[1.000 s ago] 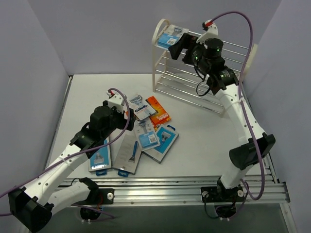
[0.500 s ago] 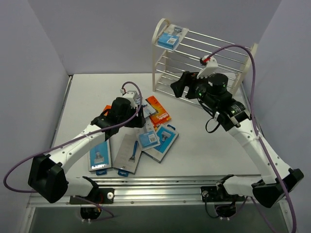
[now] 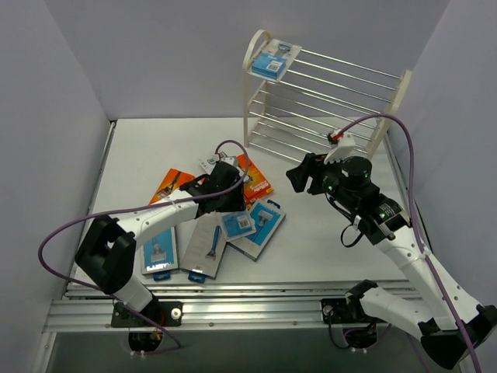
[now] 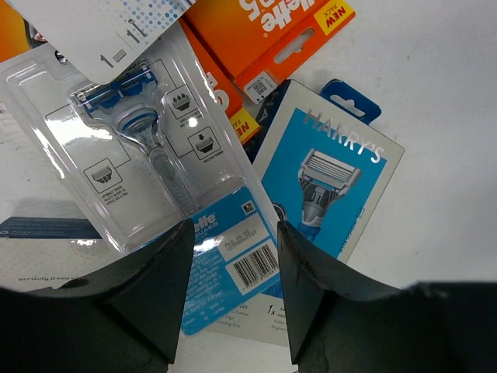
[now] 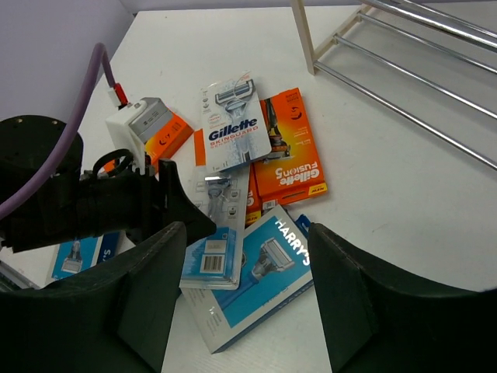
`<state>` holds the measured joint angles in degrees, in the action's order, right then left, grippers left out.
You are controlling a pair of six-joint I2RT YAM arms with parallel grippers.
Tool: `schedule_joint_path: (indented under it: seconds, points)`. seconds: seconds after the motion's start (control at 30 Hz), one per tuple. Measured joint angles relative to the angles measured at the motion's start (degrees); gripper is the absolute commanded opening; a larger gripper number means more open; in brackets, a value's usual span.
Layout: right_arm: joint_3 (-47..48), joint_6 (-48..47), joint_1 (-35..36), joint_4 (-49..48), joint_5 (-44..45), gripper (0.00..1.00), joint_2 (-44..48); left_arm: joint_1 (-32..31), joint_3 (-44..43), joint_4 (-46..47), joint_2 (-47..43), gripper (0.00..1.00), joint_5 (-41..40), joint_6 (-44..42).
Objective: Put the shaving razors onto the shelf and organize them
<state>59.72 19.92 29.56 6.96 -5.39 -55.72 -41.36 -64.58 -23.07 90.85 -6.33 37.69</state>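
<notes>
One blue razor pack (image 3: 274,60) lies on the top tier of the cream shelf (image 3: 326,101). The other shaving razors lie piled on the table. My left gripper (image 4: 235,256) is open just above the lower end of a clear Gillette blister pack (image 4: 155,148), nothing held. Beside that pack lies a blue Harry's pack (image 4: 330,183), with orange boxes (image 4: 272,31) beyond. My right gripper (image 5: 248,272) hangs open above the table, looking down at the Harry's pack (image 5: 264,284), a Gillette Skinguard pack (image 5: 233,128) and an orange box (image 5: 289,151). In the top view my left gripper (image 3: 231,203) is over the pile and my right gripper (image 3: 299,177) is to its right.
More packs (image 3: 159,252) (image 3: 203,249) lie at the pile's near left, and an orange box (image 3: 172,183) sits behind my left arm. The left gripper's body (image 5: 167,206) fills the left of the right wrist view. The shelf's lower rods (image 5: 404,70) run along the far right.
My right arm has come down from the shelf's top tier, leaving the blue pack there, and now faces the pile. My left gripper has moved right over the pile. Both jaws have narrowed.
</notes>
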Motion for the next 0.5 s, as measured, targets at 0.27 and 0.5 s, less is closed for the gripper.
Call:
schedule_joint_path:
  seconds: [0.27,0.5]
  points:
    - [-3.0,0.4,0.0,-0.3,-1.1,0.6,4.8,-0.2,-2.7,-2.5,3.6,0.52,-4.9,2.4]
    - [-4.4,0.7,0.0,-0.5,-1.6,0.6,5.2,0.1,-2.8,-3.3,4.7,0.53,-7.2,4.7]
